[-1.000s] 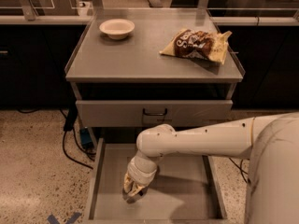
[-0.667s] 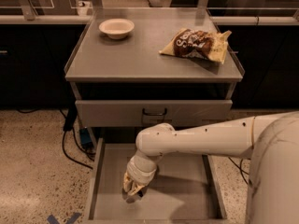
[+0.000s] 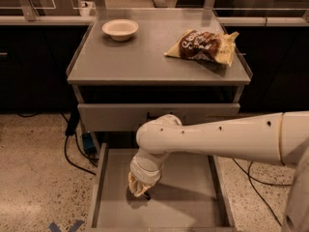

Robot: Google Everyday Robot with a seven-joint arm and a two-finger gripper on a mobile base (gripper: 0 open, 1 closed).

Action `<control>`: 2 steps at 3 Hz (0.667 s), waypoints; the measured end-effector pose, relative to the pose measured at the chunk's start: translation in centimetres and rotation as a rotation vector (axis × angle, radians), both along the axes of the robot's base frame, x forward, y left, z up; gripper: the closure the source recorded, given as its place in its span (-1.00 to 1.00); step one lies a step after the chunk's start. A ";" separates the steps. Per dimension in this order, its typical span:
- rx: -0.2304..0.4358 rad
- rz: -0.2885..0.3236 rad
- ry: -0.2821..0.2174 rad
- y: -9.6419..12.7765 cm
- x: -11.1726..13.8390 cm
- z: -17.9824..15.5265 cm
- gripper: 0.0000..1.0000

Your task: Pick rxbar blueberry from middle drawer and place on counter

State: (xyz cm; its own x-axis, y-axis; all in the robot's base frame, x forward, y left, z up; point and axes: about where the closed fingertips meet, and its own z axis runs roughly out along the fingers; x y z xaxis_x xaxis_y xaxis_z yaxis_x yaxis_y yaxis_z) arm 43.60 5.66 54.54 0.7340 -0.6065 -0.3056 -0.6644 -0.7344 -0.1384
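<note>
The middle drawer is pulled open at the bottom of the view, with a bare grey floor. My gripper reaches down into its left half, close to the floor, on a white arm coming in from the right. A small dark patch shows just under the gripper. I cannot tell whether it is the rxbar blueberry, which is otherwise hidden. The counter is the grey top of the cabinet above.
A white bowl stands at the counter's back left. A brown-and-yellow chip bag lies at its right. The shut upper drawer front sits just above my arm. Black cables lie on the floor to the left.
</note>
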 end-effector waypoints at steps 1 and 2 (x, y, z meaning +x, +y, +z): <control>-0.033 -0.001 -0.065 -0.5 0.0 6.3 1.00; -0.065 0.009 -0.137 -0.3 0.1 12.5 1.00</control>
